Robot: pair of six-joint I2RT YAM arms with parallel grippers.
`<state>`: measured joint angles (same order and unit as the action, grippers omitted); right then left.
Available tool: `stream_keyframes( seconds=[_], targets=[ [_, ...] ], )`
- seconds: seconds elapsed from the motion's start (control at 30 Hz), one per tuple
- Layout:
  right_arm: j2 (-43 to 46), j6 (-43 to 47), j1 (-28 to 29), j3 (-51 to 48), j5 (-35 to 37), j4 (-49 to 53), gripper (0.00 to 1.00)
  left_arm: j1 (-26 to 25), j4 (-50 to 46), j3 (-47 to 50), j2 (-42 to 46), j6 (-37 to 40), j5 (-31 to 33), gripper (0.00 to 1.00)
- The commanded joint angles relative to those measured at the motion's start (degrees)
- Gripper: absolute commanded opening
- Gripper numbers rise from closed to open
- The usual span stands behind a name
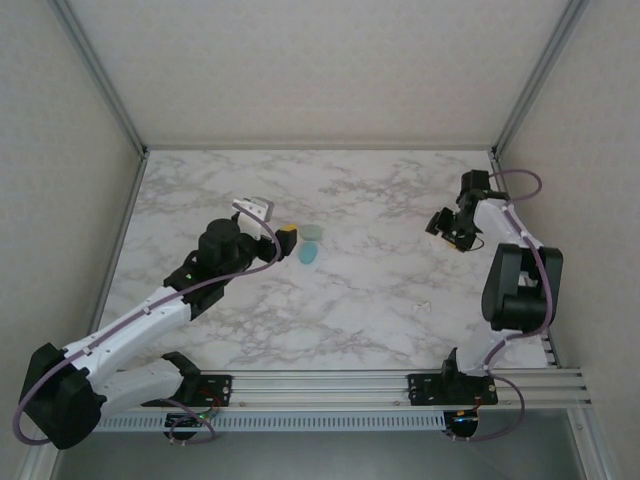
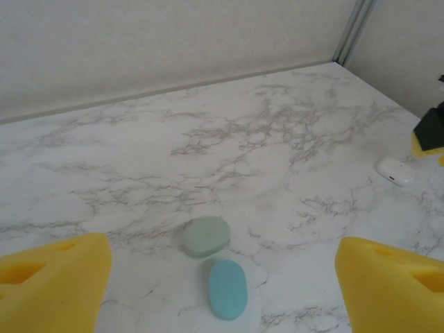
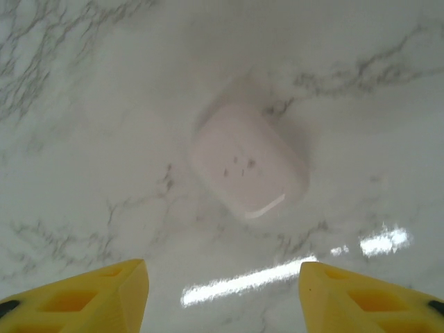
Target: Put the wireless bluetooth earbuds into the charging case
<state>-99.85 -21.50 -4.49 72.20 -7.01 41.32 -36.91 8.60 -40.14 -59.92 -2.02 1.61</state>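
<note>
- The white marble-patterned tabletop with grey veins (image 1: 340, 320) is boxed in by pale textured wall panels (image 1: 320, 70) at 9, 12 and 3 o'clock.
- Slim aluminium posts (image 1: 100, 75) rise from the two far corners.
- A ribbed metal rail (image 1: 330, 385) runs along the 6 o'clock edge and carries both arm bases.
- The small light-blue oval plastic charging case (image 1: 309, 254) lies flat near the middle of the table. A separate paler green-blue oval (image 2: 206, 236) lies just beside the blue one, at 12 o'clock of it from above.
- The left gripper (image 1: 272, 224) hovers just at 9 o'clock of the case. Its yellow fingers (image 2: 52, 281) are spread wide, released, with nothing between them; the case rests on the marble ahead of them, untouched.
- The right gripper (image 1: 450, 232) sits well apart at 3 o'clock of the case, near the right wall.
- Its yellow fingers (image 3: 90, 298) stand apart, also released. Above them in the right wrist view lies a small white rounded plastic piece (image 3: 248, 161), with three tiny dark dots on top, apart from both fingers.
- The marble there shows bright streaks of glare (image 3: 239, 283).
</note>
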Motion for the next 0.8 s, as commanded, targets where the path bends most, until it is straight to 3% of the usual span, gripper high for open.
stream_keyframes(
  seconds=[0.0,0.3,0.57,0.77],
  targets=[
    [-4.6,1.2,-1.6,4.9,1.1,-0.2,0.61,0.6,-3.0,-1.9,2.2,-1.1,-0.8,0.84],
    [-17.4,4.7,-2.2,15.5,-2.3,4.1,0.61,0.8,-4.9,-0.7,5.3,-1.2,0.3,0.86],
    [-16.9,7.7,-2.0,12.7,-6.1,5.5,0.61,0.9,-4.9,-0.6,5.1,-0.7,0.6,0.87],
    [-13.9,9.6,-0.6,9.4,-2.2,6.3,0.62,1.0,-4.1,-2.4,2.1,-0.5,-0.8,0.88]
  ],
)
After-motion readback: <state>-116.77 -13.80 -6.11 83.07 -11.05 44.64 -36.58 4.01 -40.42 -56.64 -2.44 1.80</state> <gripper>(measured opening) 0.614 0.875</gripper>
